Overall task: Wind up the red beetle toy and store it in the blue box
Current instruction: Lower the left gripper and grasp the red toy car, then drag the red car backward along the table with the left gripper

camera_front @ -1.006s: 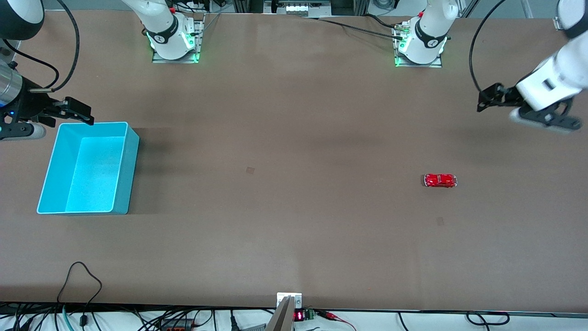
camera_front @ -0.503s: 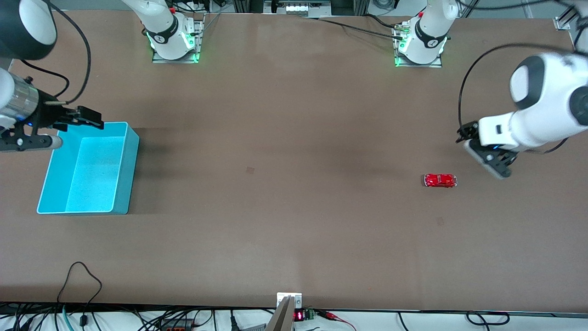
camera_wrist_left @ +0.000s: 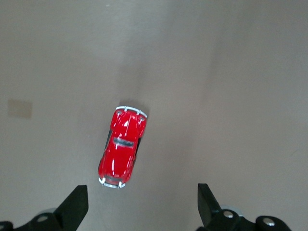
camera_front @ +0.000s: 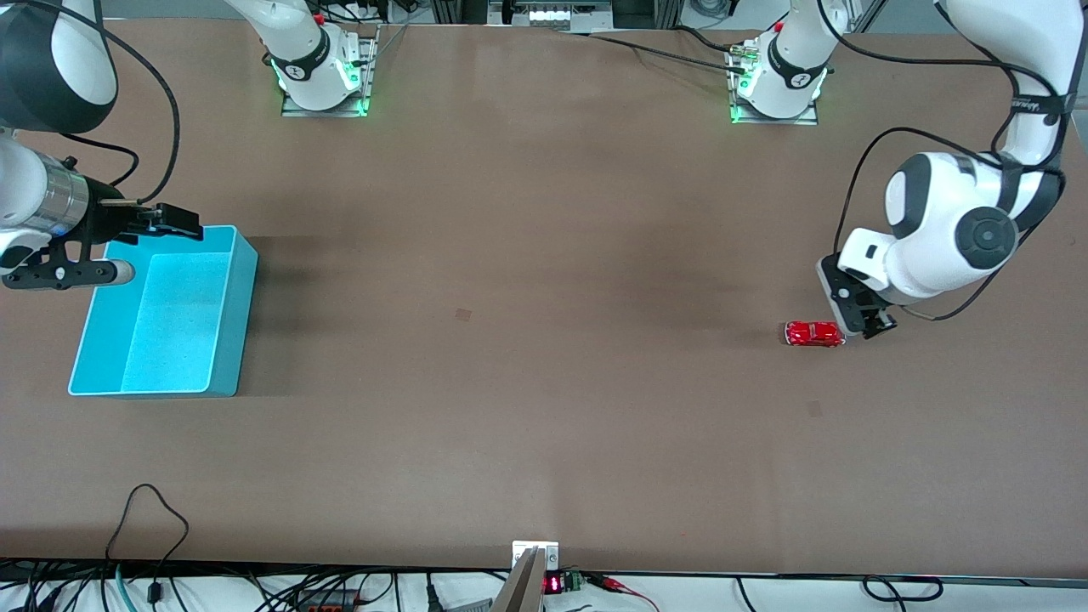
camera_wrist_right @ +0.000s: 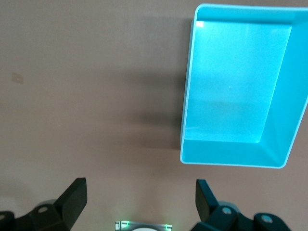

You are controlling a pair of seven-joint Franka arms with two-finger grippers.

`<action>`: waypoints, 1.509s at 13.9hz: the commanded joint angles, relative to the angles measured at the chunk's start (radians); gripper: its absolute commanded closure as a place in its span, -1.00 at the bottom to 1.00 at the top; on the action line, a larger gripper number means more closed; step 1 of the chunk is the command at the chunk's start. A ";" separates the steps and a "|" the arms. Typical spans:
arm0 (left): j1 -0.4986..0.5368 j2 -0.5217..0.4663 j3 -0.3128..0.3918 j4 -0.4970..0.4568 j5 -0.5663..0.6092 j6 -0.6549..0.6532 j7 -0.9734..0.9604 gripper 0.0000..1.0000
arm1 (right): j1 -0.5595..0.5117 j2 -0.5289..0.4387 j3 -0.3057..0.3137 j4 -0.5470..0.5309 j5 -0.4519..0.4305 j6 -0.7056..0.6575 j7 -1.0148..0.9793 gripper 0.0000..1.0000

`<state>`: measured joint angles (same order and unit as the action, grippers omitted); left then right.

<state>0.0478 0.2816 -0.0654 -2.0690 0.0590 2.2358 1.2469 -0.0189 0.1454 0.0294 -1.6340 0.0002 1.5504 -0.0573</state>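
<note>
The red beetle toy point(camera_front: 814, 333) stands on the table toward the left arm's end. In the left wrist view the toy point(camera_wrist_left: 122, 147) lies just ahead of the fingertips, not between them. My left gripper point(camera_front: 846, 306) hangs low beside the toy, open and empty point(camera_wrist_left: 143, 207). The blue box point(camera_front: 242, 314) stands empty at the right arm's end. My right gripper point(camera_front: 68, 274) is over the box's corner farthest from the front camera. In the right wrist view it is open and empty point(camera_wrist_right: 139, 204), with the box point(camera_wrist_right: 231, 153) ahead of it.
The two arm bases point(camera_front: 319, 85) point(camera_front: 778, 89) stand along the table edge farthest from the front camera. Cables and a small display point(camera_front: 552, 584) lie off the table's nearest edge. Bare brown table point(camera_front: 510, 297) lies between toy and box.
My left arm has swung in from the table's end and come down beside the toy. My right gripper has shifted slightly toward the box. Toy and box have not moved.
</note>
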 commanded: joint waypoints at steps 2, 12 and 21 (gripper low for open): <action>0.011 0.069 -0.014 0.006 0.021 0.108 0.152 -1.00 | 0.005 -0.003 0.001 0.011 0.018 -0.035 0.010 -1.00; 0.061 0.165 -0.025 0.003 0.030 0.281 0.299 -1.00 | 0.016 -0.003 0.001 0.011 0.018 -0.084 0.007 -1.00; 0.080 0.197 -0.025 -0.043 0.028 0.334 0.290 -0.90 | 0.017 -0.001 0.001 0.013 0.017 -0.078 -0.009 -1.00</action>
<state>0.1095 0.4938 -0.0785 -2.0780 0.0748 2.5501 1.5210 -0.0036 0.1454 0.0317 -1.6336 0.0022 1.4853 -0.0573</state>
